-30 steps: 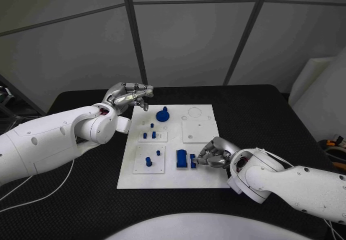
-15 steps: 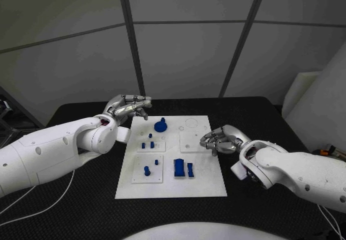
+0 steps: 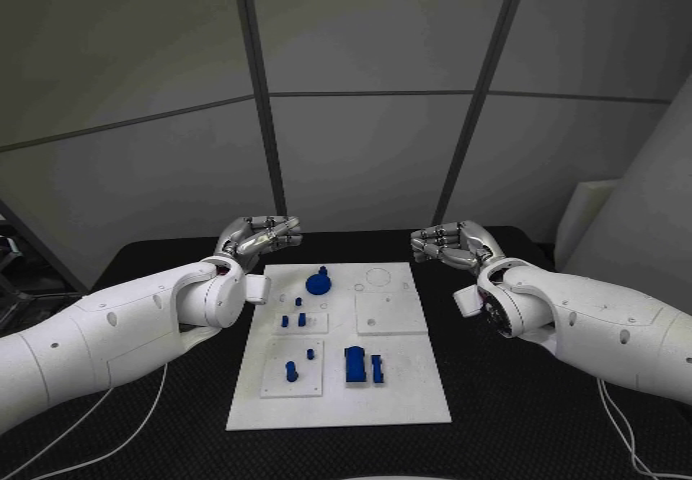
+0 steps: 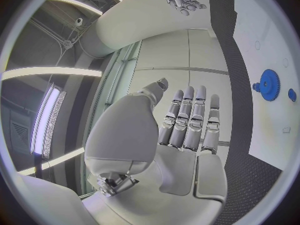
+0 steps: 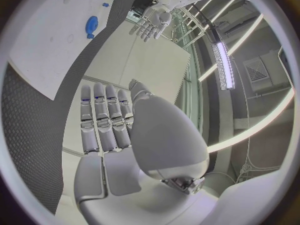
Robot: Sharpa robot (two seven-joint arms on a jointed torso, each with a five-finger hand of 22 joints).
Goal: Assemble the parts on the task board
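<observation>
Hands: both of mine are raised at the far end of the table, one at each far corner of the board, and neither touches anything.
Left hand (image 3: 260, 236): I hold it flat with the fingers straight and side by side, spread wide enough that nothing sits in the palm; my wrist camera shows the palm bare (image 4: 181, 130).
Right hand (image 3: 450, 243): same posture, fingers stretched out and empty, palm bare in my own wrist camera (image 5: 109, 130).
Board (image 3: 407, 385): the white plate lies in the middle of the black table (image 3: 548, 420), long side running away from me, between my two arms.
Gear (image 3: 319, 283): a round blue toothed piece with a knob on top stands near the far left of the board, just beside my left hand but apart from it; it also shows from my left wrist (image 4: 269, 84).
Small pegs (image 3: 293, 319): a few short blue pins stand upright on the small raised square just nearer than the gear.
Single peg (image 3: 294, 369): a taller blue pin stands on the near-left square, with a tiny one beside it.
Blocks (image 3: 355, 363): two upright blue rectangular pieces, one wide and one thin (image 3: 378, 369), stand side by side near the middle of the board's near half.
Right square (image 3: 389, 310): a plain white raised plate carrying no blue pieces.
</observation>
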